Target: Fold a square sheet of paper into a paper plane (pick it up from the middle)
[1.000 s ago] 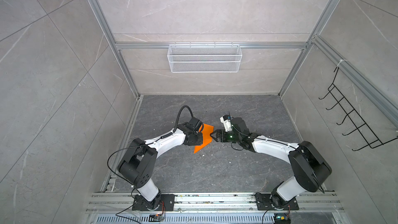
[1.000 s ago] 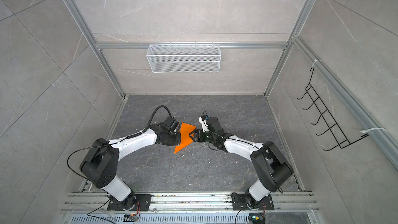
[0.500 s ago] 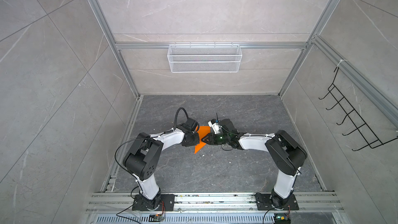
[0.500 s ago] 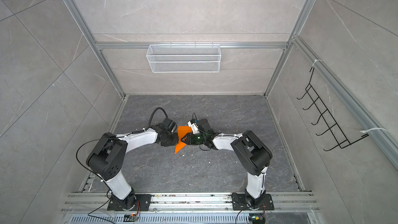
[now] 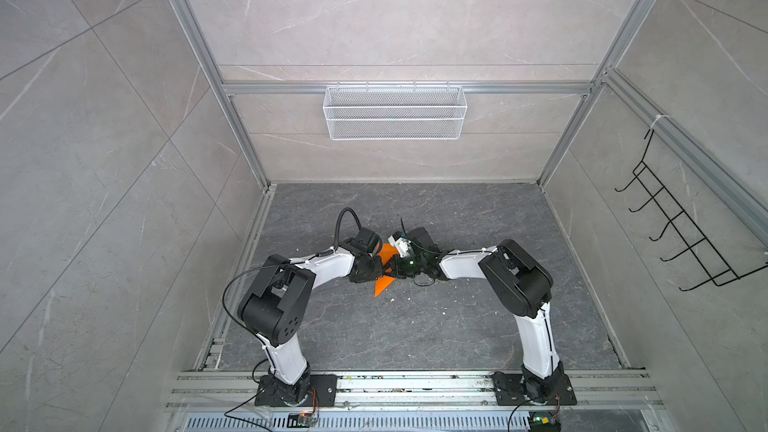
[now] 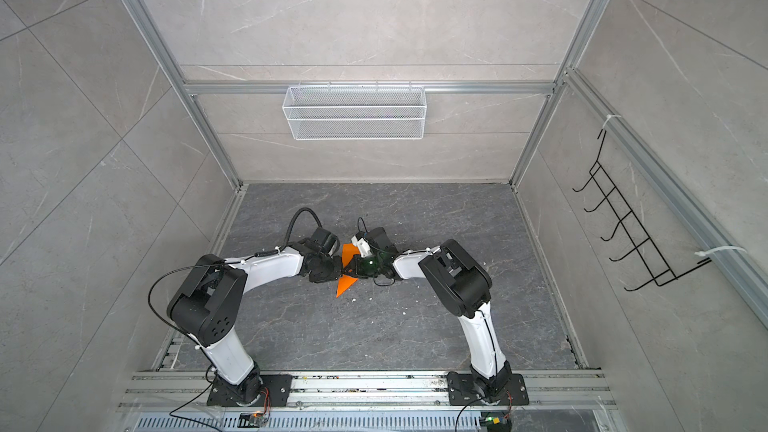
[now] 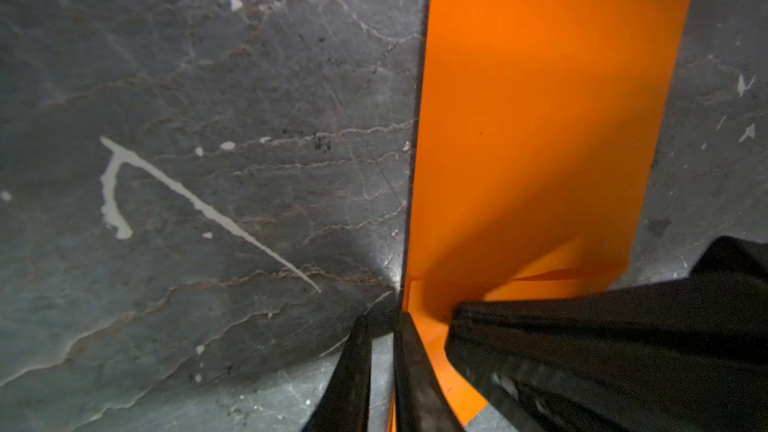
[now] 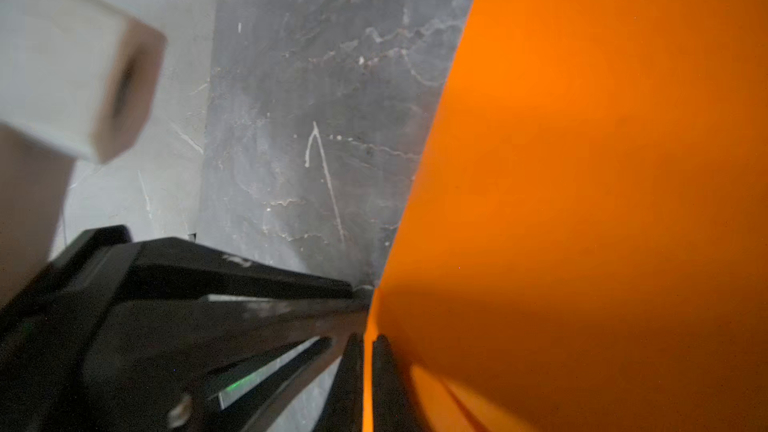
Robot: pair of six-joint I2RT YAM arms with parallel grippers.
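Two grips: your left jaws and right jaws are each clamped on the orange sheet of paper (image 5: 383, 284), which lies partly folded over between them at the middle of the counter (image 5: 415, 326). Some creases show, but no dart shape yet; nose and wing folds likely remain.

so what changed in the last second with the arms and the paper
The right gripper swept leftward, elbow folding inward, and carried the right edge of the folded orange paper along. The left gripper stays pinched on the paper, and the paper's left side stays about where it was, its right side now folded over leftward.
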